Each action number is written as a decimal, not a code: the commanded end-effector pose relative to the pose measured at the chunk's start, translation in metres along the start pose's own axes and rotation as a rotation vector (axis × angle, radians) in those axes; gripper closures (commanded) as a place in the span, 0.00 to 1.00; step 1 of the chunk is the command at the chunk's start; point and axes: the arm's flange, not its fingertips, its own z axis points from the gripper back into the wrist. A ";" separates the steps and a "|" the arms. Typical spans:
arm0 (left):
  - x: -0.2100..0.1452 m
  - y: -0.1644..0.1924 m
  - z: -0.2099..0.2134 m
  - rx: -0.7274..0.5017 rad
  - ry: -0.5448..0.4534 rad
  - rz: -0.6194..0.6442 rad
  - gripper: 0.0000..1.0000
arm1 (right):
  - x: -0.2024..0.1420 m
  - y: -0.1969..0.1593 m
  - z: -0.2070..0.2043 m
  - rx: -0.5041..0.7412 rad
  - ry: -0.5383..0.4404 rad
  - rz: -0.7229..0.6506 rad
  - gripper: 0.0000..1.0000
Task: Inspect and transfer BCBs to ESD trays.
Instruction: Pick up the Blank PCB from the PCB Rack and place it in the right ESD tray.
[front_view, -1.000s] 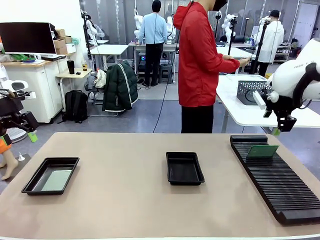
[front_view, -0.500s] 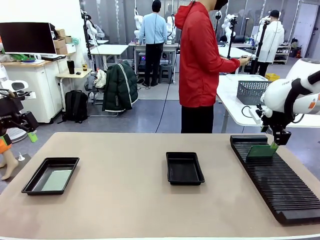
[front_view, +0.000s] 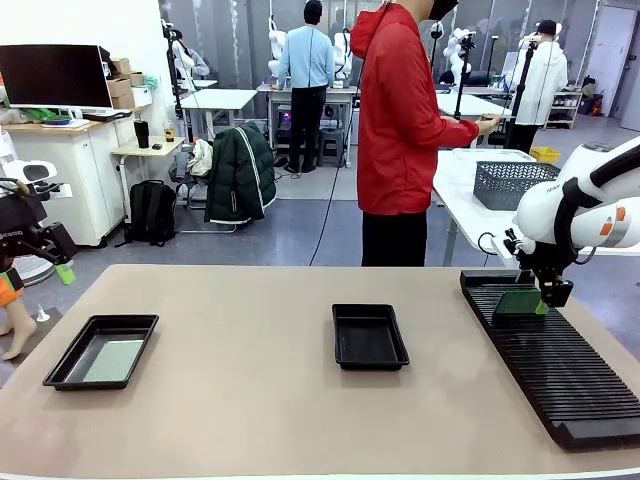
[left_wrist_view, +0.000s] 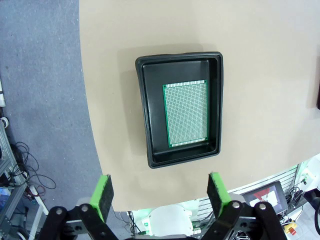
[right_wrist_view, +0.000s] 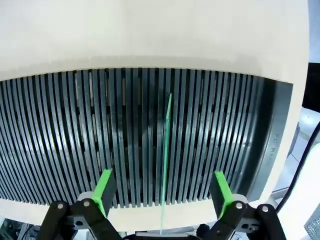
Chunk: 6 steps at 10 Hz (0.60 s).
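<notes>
Right gripper (front_view: 545, 300) spread wide over the rack (front_view: 565, 375).
A BCB (front_view: 518, 302) is stood upright at the rack's far end, between the fingers (right_wrist_view: 104, 186) but untouched; the left gripper (left_wrist_view: 159, 192), equally wide and empty, is held well away.

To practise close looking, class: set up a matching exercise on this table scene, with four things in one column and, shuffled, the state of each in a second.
Things
1. left tray
2. middle tray
3. slotted rack
4. right gripper

States
A. jaws open, one on either side of the standing board
B. has the standing board in its slots
C. holds the flat board
D. holds no board

Pairs: 1-C, 2-D, 3-B, 4-A
</notes>
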 end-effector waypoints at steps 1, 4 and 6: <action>-0.001 0.001 -0.002 -0.006 -0.010 -0.008 0.00 | -0.005 -0.006 -0.006 -0.018 0.016 -0.009 0.00; -0.001 0.001 -0.002 -0.006 -0.010 -0.008 0.00 | -0.005 -0.002 -0.006 0.008 0.002 -0.009 0.00; -0.001 0.001 -0.002 -0.006 -0.010 -0.008 0.00 | -0.005 -0.002 -0.006 0.008 0.002 -0.009 0.00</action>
